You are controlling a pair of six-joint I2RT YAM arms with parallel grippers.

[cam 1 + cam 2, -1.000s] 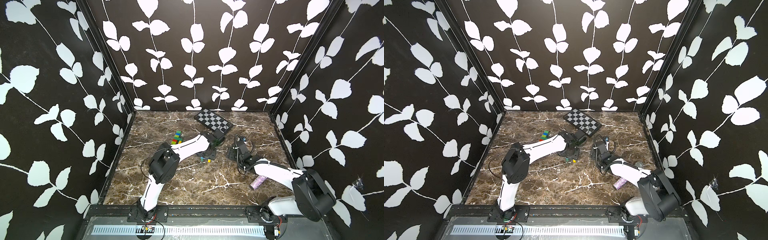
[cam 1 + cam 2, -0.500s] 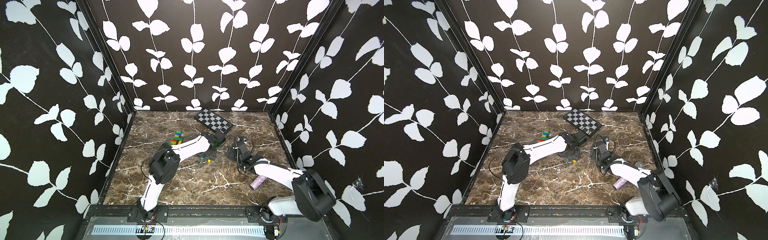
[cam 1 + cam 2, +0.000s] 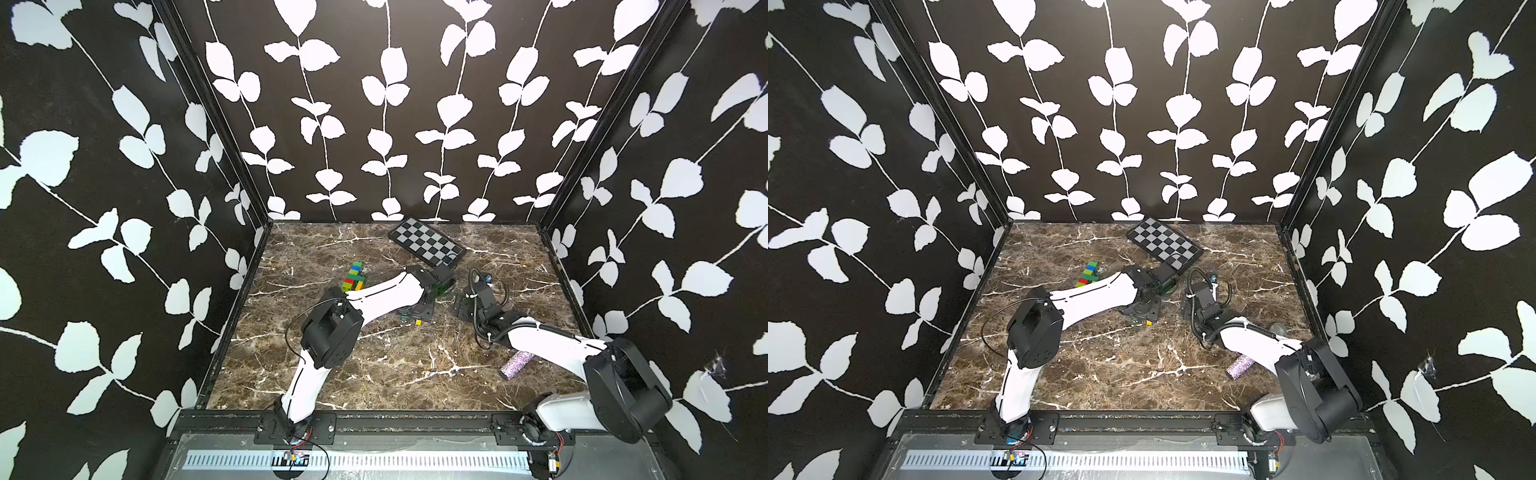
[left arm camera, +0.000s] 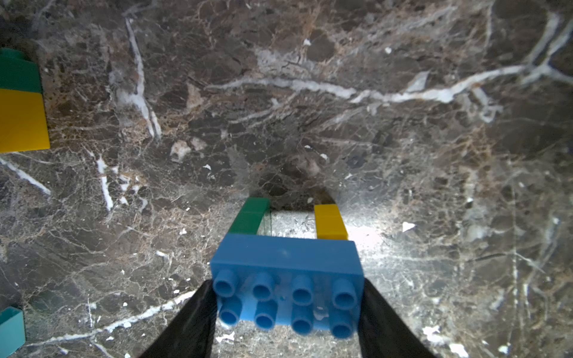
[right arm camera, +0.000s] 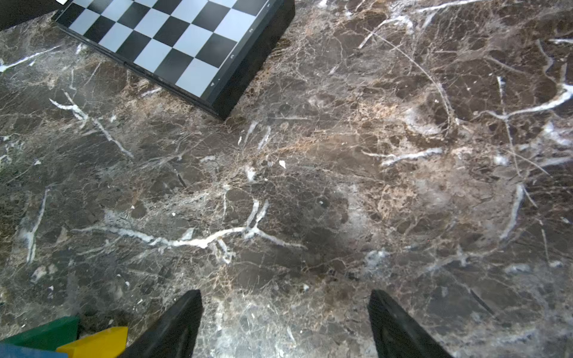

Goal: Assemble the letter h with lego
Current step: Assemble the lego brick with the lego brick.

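The left arm has shifted slightly to the right since a second ago; the right arm keeps the same pose. The left hand (image 4: 288,288) clamps the ends of a blue brick (image 4: 286,257), with a green brick (image 4: 249,217) and a yellow brick (image 4: 330,221) joined beneath it, low over the bench (image 4: 310,93). The right hand (image 5: 285,313) gapes wide and empty near the checkered board (image 5: 173,40). A multicolour stack (image 3: 354,276) lies beside the left arm.

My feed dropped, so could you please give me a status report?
Left gripper shut on blue brick; green brick, yellow brick attached below. Right gripper open, empty. Brick stack lies aside.
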